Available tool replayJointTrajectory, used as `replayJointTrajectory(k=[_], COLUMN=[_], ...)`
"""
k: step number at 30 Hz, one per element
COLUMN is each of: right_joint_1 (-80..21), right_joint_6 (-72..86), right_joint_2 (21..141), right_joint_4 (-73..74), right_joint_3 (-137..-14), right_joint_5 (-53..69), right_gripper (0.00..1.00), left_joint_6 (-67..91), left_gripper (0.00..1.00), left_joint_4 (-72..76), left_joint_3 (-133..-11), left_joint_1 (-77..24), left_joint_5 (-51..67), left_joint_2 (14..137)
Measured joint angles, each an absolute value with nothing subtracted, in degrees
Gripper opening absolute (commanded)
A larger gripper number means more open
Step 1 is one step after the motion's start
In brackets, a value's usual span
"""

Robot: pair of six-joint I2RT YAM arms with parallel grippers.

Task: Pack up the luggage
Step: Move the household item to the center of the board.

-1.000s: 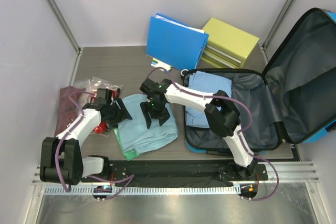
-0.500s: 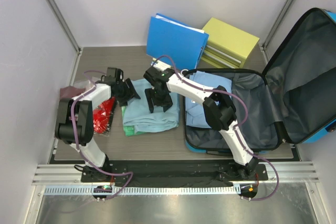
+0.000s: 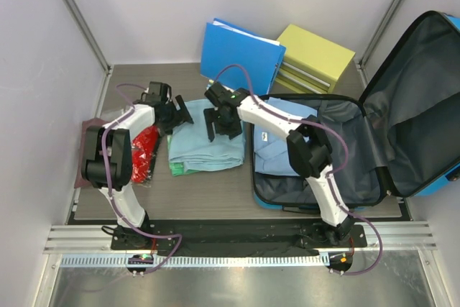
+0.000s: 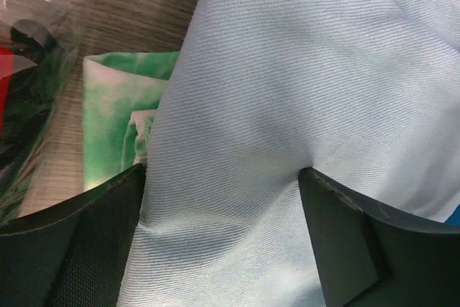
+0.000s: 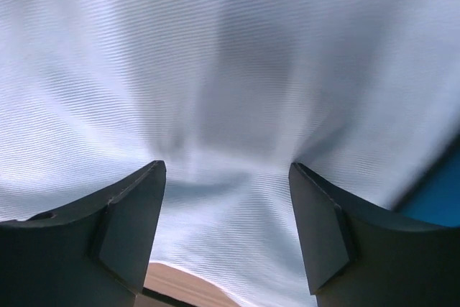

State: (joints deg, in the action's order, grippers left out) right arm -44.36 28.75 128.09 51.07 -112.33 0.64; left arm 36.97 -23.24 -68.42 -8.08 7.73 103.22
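Note:
The luggage (image 3: 424,170) lies open at the right, its lid up and its dark grey lining showing, with folded blue clothing (image 3: 277,134) in its left half. A folded light-blue cloth (image 3: 208,147) lies on the table left of it, on top of a green cloth (image 3: 176,169). My left gripper (image 3: 180,114) is at the light-blue cloth's far left corner and my right gripper (image 3: 219,124) at its far right part. Both are open, with their fingertips pressed onto the light-blue cloth (image 4: 287,70) (image 5: 215,55), which puckers between the tips of the left gripper (image 4: 221,174) and the right gripper (image 5: 226,167).
A clear plastic bag with red contents (image 3: 144,152) and a maroon cloth (image 3: 90,138) lie at the left. A blue folder (image 3: 241,55) and a yellow-green drawer box (image 3: 315,59) stand at the back. The green cloth (image 4: 115,98) pokes out beside the bag (image 4: 36,70).
Both grippers have moved toward the back of the table and the light-blue cloth has shifted back with them and now lies flatter. The left jaws have widened.

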Motion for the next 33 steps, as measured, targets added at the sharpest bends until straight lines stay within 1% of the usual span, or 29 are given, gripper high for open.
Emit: replayJointTrajectory(k=[4,9,17,23,27,33], right_joint_1=[-39.9,-37.4,-38.8,-39.5,-39.8,-40.3], right_joint_6=[28.9,30.0,30.1,30.8,30.5,29.0], right_joint_2=[122.0,118.9,122.3,124.5,125.5,127.6], right_joint_4=[49.5,46.3,44.5,43.3,42.0,43.4], right_joint_3=[-106.6,-105.5,-105.6,-104.7,-104.2,-106.8], right_joint_5=[-2.3,-3.9,-7.5,-9.1,-7.2,-4.3], right_gripper=[0.77,0.76,0.75,0.75,0.71,0.71], left_joint_6=[35.9,35.3,34.9,34.9,34.9,34.9], left_gripper=[0.91,0.92,0.93,0.97,0.98,0.98], left_joint_4=[-24.1,-24.4,-25.2,-26.4,-27.7,-28.2], left_joint_3=[-68.9,-69.7,-67.4,-63.9,-63.4,-63.4], left_joint_1=[-7.7,-7.5,-7.5,-7.5,-7.4,-6.9], left_joint_5=[7.5,7.8,7.7,7.7,7.3,6.7], left_joint_2=[102.3,100.1,95.0,93.5,92.8,91.2])
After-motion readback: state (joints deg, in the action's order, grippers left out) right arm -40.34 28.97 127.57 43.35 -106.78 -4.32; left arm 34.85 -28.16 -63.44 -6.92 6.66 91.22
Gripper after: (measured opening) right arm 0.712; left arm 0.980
